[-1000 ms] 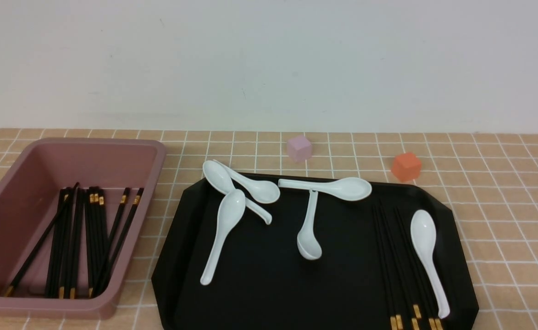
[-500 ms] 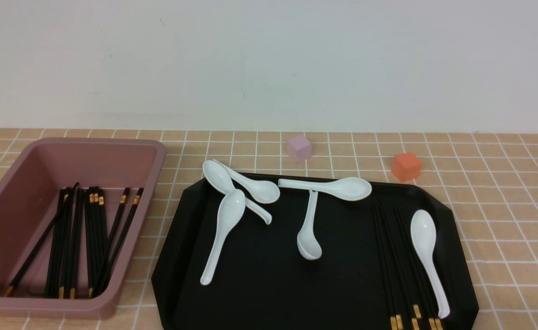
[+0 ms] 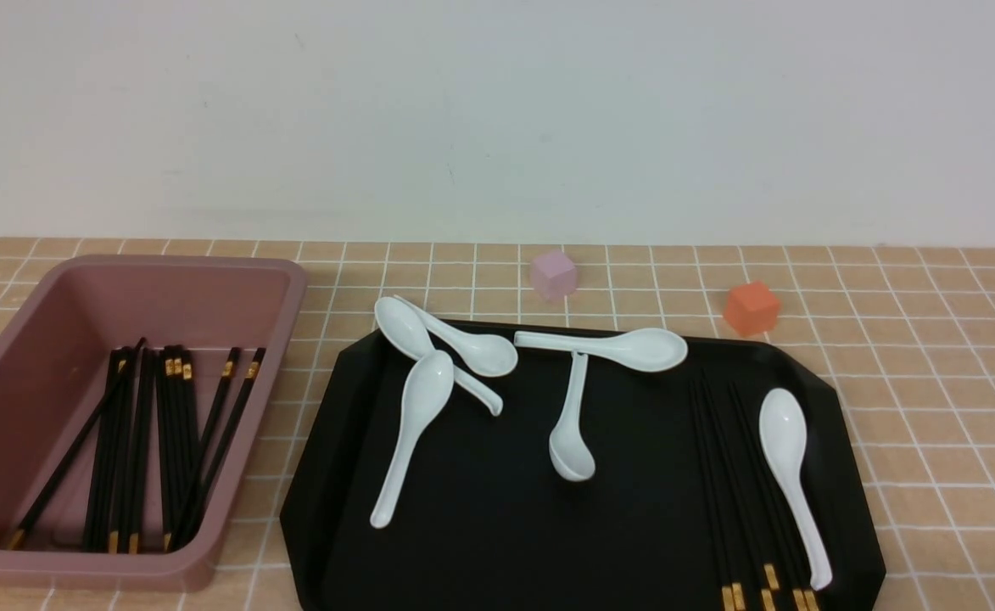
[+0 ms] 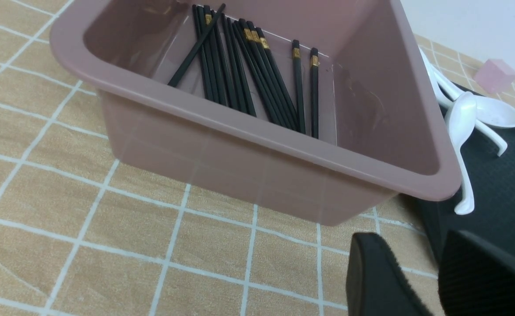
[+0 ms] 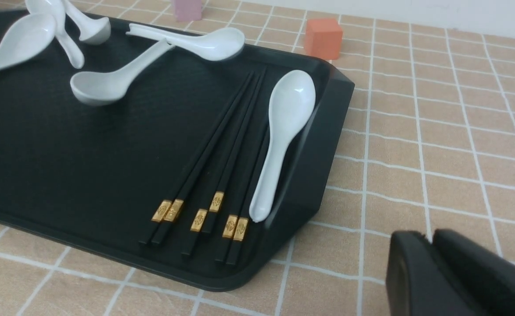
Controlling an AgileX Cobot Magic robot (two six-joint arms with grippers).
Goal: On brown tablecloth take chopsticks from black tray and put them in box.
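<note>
At the lower right of each wrist view, only the black fingertips of the grippers show; neither arm appears in the front view. The left gripper [image 4: 433,276] hangs over the brown tablecloth [image 4: 64,175] just beside the near corner of the box [image 4: 257,145], its jaws parted by a narrow gap and holding nothing. The right gripper [image 5: 430,263] hangs over bare cloth beyond the corner of the black tray [image 5: 323,127]; its jaws stand almost together, with nothing between them.

The box [image 3: 293,288], at the left of the front frame, contains a bundle of chopsticks [image 3: 149,441] lying lengthwise on its floor, one crossing the others at a slant. The black tray [image 3: 463,543], centre to lower right, carries six chopsticks [image 3: 739,484] side by side near its right edge, gold bands toward the camera, with a white spoon [image 3: 790,475] lying just beside them. Five more spoons [image 3: 455,373] lie across the tray's upper half. A pink cube [image 3: 554,273] and an orange cube [image 3: 751,308] sit on the cloth behind the tray.

Compared with the earlier front frames, nothing has shifted.
</note>
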